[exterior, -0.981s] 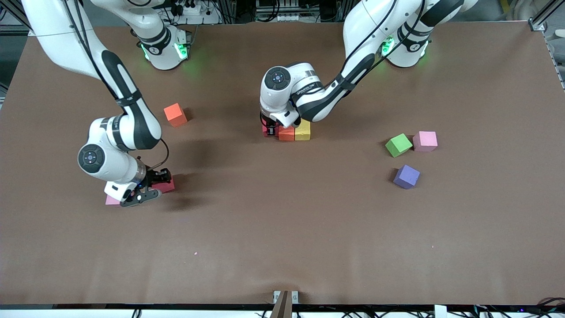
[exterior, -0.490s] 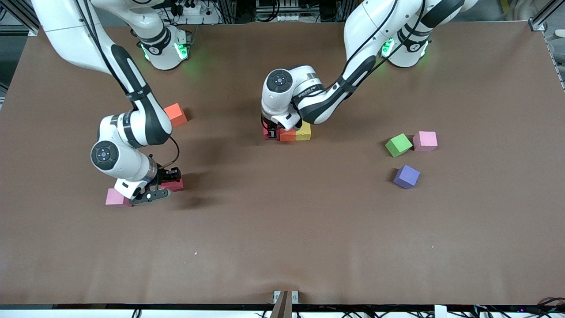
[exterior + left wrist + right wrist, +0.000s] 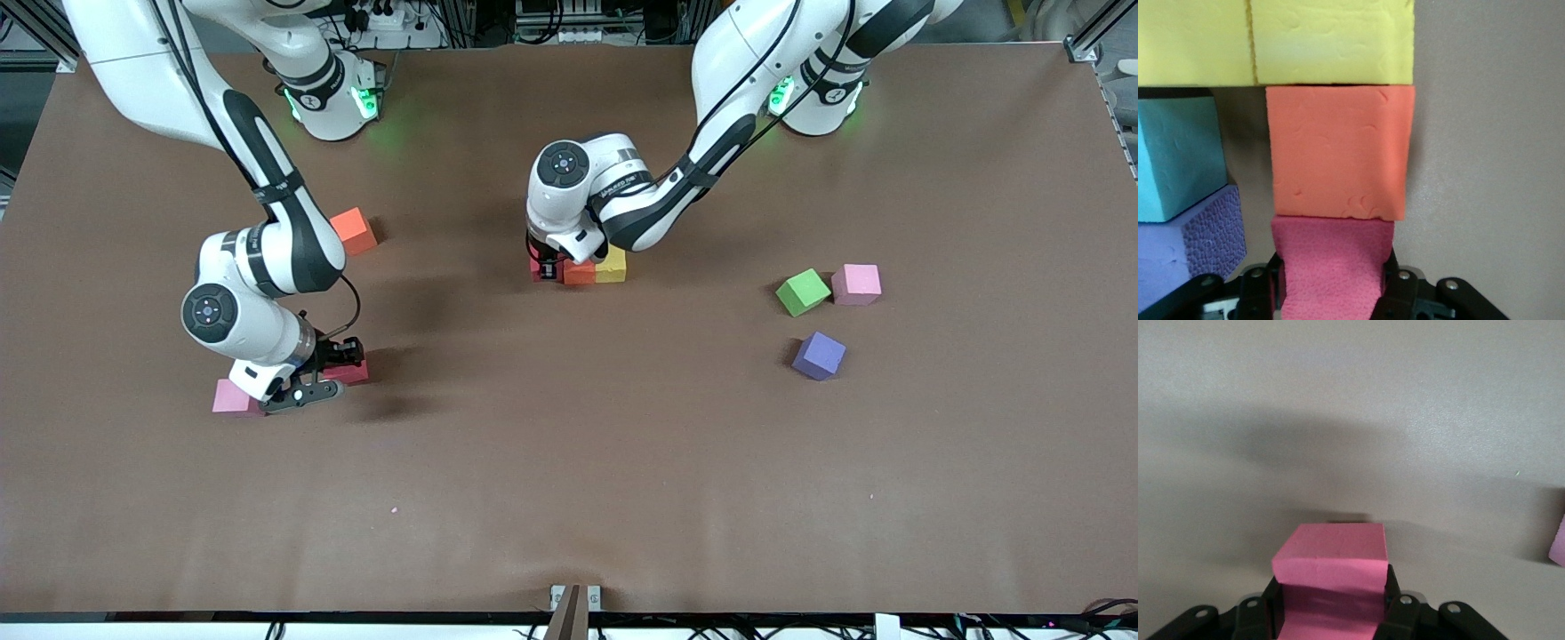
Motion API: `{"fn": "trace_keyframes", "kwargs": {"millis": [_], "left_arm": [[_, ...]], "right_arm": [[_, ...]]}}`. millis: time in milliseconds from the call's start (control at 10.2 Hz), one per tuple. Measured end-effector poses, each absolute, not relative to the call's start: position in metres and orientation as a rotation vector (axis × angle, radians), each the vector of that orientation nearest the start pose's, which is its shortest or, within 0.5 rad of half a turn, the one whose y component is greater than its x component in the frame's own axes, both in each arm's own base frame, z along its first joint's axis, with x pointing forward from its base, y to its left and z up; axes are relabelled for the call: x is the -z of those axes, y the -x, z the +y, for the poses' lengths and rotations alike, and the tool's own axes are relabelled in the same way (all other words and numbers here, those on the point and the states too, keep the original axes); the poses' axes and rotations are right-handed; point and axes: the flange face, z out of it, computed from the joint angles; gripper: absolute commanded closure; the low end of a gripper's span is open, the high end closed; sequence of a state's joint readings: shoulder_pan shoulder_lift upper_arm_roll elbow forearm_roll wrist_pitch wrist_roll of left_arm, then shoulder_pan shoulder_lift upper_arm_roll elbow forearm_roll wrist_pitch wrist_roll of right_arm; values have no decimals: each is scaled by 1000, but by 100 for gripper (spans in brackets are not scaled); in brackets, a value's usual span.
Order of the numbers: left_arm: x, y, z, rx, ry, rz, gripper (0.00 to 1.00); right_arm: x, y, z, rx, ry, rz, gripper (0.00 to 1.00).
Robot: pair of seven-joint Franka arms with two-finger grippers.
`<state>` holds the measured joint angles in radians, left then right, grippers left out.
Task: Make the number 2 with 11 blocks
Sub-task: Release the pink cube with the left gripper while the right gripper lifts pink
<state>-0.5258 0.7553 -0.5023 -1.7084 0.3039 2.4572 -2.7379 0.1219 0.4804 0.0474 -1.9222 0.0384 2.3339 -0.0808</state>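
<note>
My left gripper (image 3: 544, 265) (image 3: 1333, 273) is shut on a red block (image 3: 537, 264) (image 3: 1331, 267) that abuts an orange block (image 3: 578, 271) (image 3: 1338, 157) in the cluster mid-table. Beside them sit yellow blocks (image 3: 611, 264) (image 3: 1331, 40), a blue block (image 3: 1178, 157) and a purple block (image 3: 1185, 260). My right gripper (image 3: 331, 373) (image 3: 1331, 593) is shut on another red block (image 3: 351, 372) (image 3: 1331, 563), low at the table, next to a pink block (image 3: 233, 397) (image 3: 1558, 540). A loose orange block (image 3: 353, 229) lies toward the bases.
Toward the left arm's end of the table lie a green cube (image 3: 802, 292), a pink block (image 3: 856, 284) touching it, and a purple block (image 3: 819, 355) nearer the front camera. The brown table (image 3: 569, 462) spreads wide in front of the cluster.
My right gripper carried its red block a short way toward the table's middle, uncovering the pink block, then stopped. The left gripper stays at the cluster, barely shifted.
</note>
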Motion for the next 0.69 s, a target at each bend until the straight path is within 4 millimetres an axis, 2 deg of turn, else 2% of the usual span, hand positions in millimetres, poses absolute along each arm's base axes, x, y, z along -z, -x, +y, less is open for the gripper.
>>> {"fn": "trace_keyframes", "kwargs": {"millis": [490, 589, 687], "left_arm": [[-204, -389, -562, 227, -2118, 2218, 73], [-204, -389, -562, 227, -2118, 2218, 67], [-203, -389, -562, 227, -2118, 2218, 34]], "right_arm": [[-238, -609, 110, -111, 3080, -302, 46], [-238, -609, 116, -110, 3081, -291, 46], [-239, -608, 123, -110, 3083, -280, 46]]}}
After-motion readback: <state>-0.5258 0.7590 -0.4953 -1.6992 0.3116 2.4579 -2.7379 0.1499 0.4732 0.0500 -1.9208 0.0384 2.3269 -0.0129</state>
